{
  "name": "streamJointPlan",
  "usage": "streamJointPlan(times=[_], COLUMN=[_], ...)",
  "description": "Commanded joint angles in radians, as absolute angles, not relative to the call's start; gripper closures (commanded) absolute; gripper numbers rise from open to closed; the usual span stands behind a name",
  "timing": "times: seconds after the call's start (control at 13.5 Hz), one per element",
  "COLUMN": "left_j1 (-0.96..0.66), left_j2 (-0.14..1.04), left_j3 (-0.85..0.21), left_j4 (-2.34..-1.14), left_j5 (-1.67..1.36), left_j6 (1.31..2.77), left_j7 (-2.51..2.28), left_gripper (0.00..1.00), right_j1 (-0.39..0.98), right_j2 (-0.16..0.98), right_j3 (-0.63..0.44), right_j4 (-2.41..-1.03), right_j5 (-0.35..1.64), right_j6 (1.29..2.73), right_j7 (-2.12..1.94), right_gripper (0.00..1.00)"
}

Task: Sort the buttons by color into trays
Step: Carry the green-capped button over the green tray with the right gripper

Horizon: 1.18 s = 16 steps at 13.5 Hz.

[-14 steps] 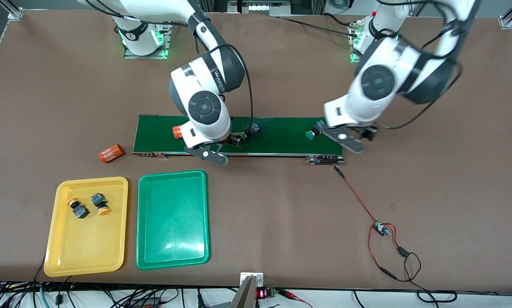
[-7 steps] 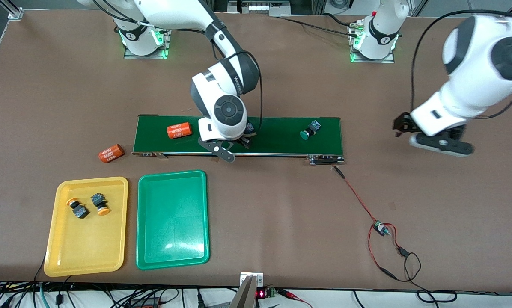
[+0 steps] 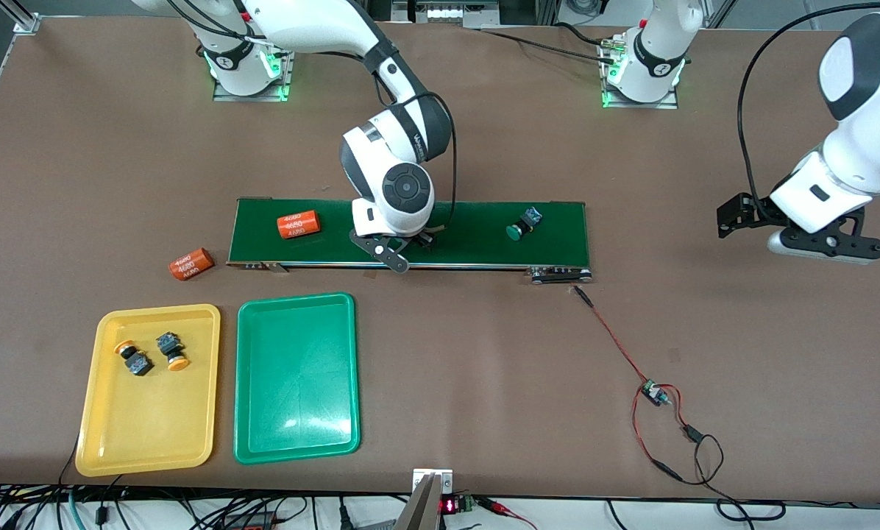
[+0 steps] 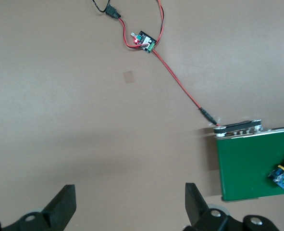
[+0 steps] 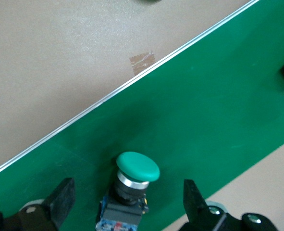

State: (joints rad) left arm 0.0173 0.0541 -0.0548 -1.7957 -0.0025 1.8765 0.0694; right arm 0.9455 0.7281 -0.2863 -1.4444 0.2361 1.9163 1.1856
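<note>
Surface (image 3: 484,368): matte brown sheet, flat, faintly mottled.

Conveyor belt (image 3: 477,246): long dark-green strip with smooth felt-like face and a thin bright metal edge, lying across the middle of the surface.

Yellow tray (image 3: 101,442): shallow glossy plastic rectangle, rounded corners, raised rim; near the front camera, toward the right arm's end. It holds two buttons with yellow-orange caps (image 3: 132,358) (image 3: 171,351), black bodies, lying on their sides, just apart from each other.

Green tray (image 3: 296,434): same shape and sheen, just beside the yellow tray, on the side toward the left arm's end.

Green-capped button (image 5: 132,180): domed glossy green cap, silver collar, black body, blue base; lying on the belt between the fingers of the right gripper.

Second green-capped button (image 3: 521,224): same make, on the belt toward the left arm's end.

Orange cylinders: one on the belt (image 3: 298,224), one on the surface off the belt's end (image 3: 190,264); white printed numbers.

Right gripper (image 5: 127,202): low over the belt, fingers spread wide, either side of the button, not touching it.

Left gripper (image 4: 129,207): spread wide, grasping nothing, over bare surface past the belt's end.

Red wire with small circuit board (image 3: 655,394): on the surface.
</note>
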Motion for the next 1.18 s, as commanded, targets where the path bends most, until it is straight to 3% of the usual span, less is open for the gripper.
streamJointPlan(times=[0.0, 0.07, 0.22, 0.37, 0.44, 0.59, 1.11], left_j1=[-0.041, -0.037, -0.034, -0.038, -0.032, -0.018, -0.021], left_j2=[0.023, 0.021, 0.025, 0.023, 0.023, 0.026, 0.037], left_j3=[0.006, 0.006, 0.011, 0.014, 0.014, 0.011, 0.0], left_j4=[-1.798, -1.804, -1.802, -1.799, -1.799, -1.798, -1.769], left_j5=[-0.022, -0.02, -0.02, 0.029, 0.031, 0.025, 0.025], left_j6=[1.875, 1.873, 1.875, 1.873, 1.867, 1.859, 1.858], left_j7=[0.071, 0.071, 0.069, 0.069, 0.069, 0.066, 0.066], left_gripper=[0.0, 0.0, 0.0, 0.0, 0.0, 0.0, 0.0], right_j1=[0.98, 0.991, 0.999, 0.996, 0.993, 0.989, 0.91], right_j2=[0.716, 0.716, 0.715, 0.71, 0.707, 0.703, 0.676], right_j3=[-0.293, -0.293, -0.293, -0.296, -0.296, -0.296, -0.308], right_j4=[-1.511, -1.523, -1.529, -1.523, -1.52, -1.505, -1.43], right_j5=[0.245, 0.245, 0.242, 0.244, 0.245, 0.244, 0.238], right_j6=[1.991, 2.006, 2.008, 2.008, 2.008, 2.006, 1.993], right_j7=[1.239, 1.256, 1.258, 1.249, 1.24, 1.235, 1.178], right_gripper=[0.0, 0.04, 0.47, 0.76, 0.84, 0.91, 1.0])
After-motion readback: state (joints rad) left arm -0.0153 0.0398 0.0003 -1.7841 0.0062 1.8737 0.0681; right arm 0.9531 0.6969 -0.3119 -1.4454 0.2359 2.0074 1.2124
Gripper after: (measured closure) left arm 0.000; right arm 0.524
